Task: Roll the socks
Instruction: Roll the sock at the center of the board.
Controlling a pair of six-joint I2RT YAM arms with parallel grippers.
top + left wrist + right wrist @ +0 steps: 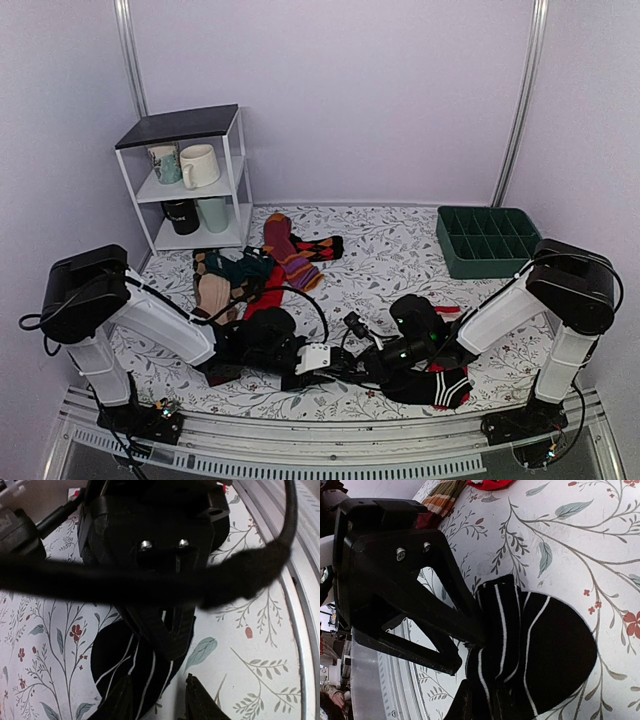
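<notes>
A black sock with thin white stripes [545, 645] lies partly rolled into a rounded bundle on the floral cloth; it also shows in the left wrist view [120, 655]. My right gripper [485, 697] is shut on the sock's bunched end; in the left wrist view its fingers [167, 632] reach down onto the sock. My left gripper [156, 682] is open, its fingers either side of the sock's near edge. In the right wrist view its open fingers [465, 630] touch the sock's side. In the top view both grippers meet near the table's front middle, left gripper [303, 376] and right gripper [348, 366], hiding the sock.
A black sock with a red-and-white end [445, 388] lies under the right arm. A red sock [265, 297] and several patterned socks [290, 255] lie at the middle left. A white shelf with mugs [190, 180] stands at the back left. A green divided tray [488, 240] sits at the back right.
</notes>
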